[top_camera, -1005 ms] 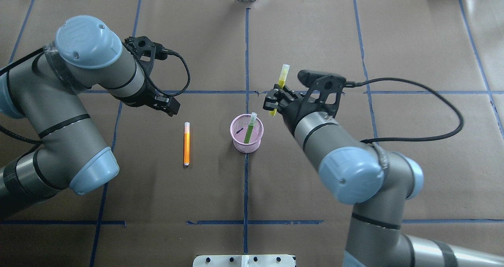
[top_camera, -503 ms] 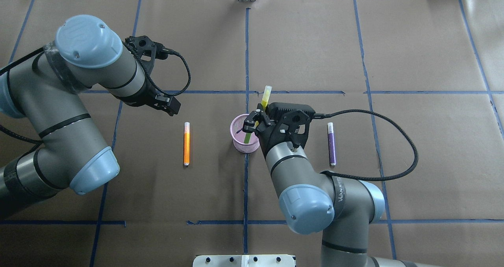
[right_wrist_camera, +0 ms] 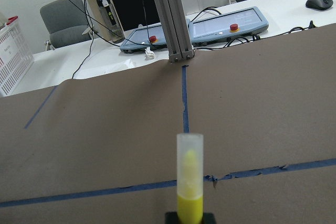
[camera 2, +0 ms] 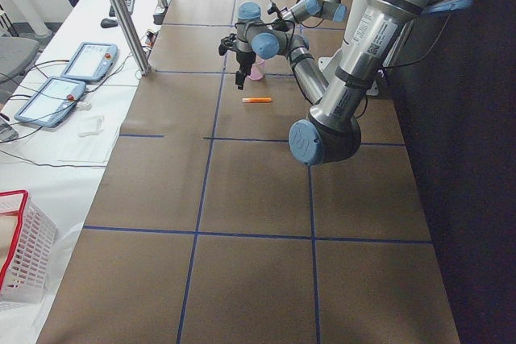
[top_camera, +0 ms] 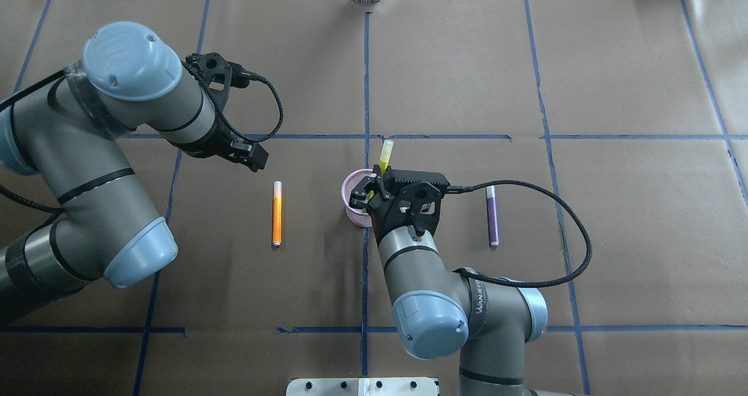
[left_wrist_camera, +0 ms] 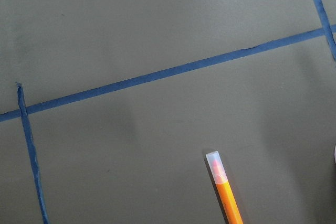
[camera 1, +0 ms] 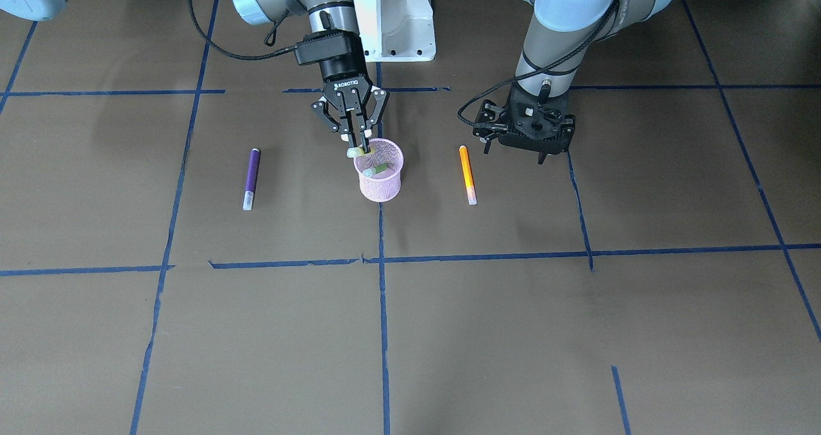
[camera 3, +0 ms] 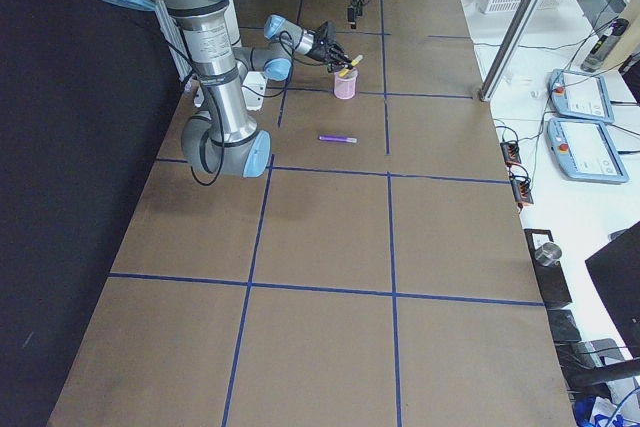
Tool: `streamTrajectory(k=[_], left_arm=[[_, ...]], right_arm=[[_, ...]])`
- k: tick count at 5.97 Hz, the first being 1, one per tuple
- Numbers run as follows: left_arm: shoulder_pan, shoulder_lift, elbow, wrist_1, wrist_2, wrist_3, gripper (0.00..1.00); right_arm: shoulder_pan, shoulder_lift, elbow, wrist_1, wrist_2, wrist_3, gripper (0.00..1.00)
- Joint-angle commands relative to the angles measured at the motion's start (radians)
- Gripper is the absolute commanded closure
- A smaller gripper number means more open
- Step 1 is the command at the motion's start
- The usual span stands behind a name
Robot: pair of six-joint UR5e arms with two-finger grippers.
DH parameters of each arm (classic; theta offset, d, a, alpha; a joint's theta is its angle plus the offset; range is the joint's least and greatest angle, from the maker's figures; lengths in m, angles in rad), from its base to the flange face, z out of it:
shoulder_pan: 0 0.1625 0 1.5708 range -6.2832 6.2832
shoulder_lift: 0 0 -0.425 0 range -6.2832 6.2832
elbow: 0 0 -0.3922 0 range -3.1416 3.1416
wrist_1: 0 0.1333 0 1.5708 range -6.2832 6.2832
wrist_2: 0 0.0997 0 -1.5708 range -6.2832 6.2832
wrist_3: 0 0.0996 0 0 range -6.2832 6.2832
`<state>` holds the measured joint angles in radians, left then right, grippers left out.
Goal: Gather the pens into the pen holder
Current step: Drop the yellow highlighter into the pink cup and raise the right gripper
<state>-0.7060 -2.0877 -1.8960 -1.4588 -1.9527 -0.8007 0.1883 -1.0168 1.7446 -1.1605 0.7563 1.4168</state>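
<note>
The pink mesh pen holder (top_camera: 352, 187) stands at the table's middle, and a green pen (camera 1: 375, 169) leans inside it. My right gripper (top_camera: 365, 196) is shut on the yellowish pen (top_camera: 384, 155), tilted over the holder (camera 1: 380, 179), pale cap up and away from me. Its lower end is hidden by the gripper. The right wrist view shows the same pen (right_wrist_camera: 189, 182) between the fingers (right_wrist_camera: 189, 217). An orange pen (top_camera: 277, 212) lies left of the holder and a purple pen (top_camera: 492, 215) lies right of it. My left gripper (top_camera: 255, 157) is open and empty, beyond the orange pen (left_wrist_camera: 223, 184).
Brown paper with blue tape lines (top_camera: 366, 80) covers the table. A white base plate (top_camera: 362, 386) sits at the near edge. The right arm's cable (top_camera: 561, 256) loops over the table near the purple pen (camera 1: 251, 178).
My right arm has swung left and toward me with the yellowish pen, from right of the holder to over it. The purple pen has come into view. The left arm has not moved.
</note>
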Motion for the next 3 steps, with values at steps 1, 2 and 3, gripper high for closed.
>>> streamTrajectory(k=[1,2,3], left_arm=[[0.0,0.0,0.0,0.0,0.0,-0.002,0.0],[0.0,0.0,0.0,0.0,0.0,-0.003,0.0],[0.0,0.0,0.002,0.0,0.002,-0.005,0.0]], right_arm=[[-0.004,0.007,-0.005,0.001,0.0,-0.001,0.0],[0.006,0.02,-0.001,-0.002,0.047,-0.002,0.0],[0.058,0.02,0.036,-0.031,0.175,-0.002,0.0]])
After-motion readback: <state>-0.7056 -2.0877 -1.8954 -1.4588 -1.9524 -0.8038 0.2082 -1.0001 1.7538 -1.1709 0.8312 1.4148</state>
